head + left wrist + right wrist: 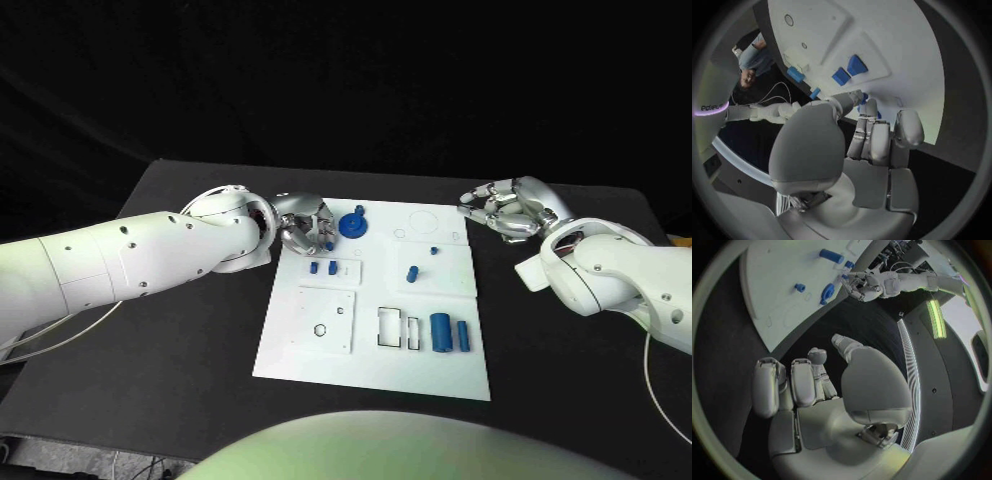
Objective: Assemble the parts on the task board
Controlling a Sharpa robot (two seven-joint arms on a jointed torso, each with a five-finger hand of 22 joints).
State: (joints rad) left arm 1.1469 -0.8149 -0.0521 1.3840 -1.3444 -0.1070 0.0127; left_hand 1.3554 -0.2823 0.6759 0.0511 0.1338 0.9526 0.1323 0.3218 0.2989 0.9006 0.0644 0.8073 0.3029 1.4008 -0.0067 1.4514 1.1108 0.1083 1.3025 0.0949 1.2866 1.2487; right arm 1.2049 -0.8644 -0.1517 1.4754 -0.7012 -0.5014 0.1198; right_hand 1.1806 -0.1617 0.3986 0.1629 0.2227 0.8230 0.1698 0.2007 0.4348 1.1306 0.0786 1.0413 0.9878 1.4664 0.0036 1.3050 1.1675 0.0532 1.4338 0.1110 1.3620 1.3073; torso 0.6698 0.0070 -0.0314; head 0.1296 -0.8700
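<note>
Probably a robotics lab or test cell: black table (173,330) against black backdrop, white task board (325,360) laid mid-table.

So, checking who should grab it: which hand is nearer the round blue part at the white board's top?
Left. The left hand is right beside the round blue part; the right hand is off the board.

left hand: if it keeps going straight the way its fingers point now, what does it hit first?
Most likely the round blue part at the task board's far left corner. The left hand has its fingertips right beside it; whether they touch can't be told.
</note>
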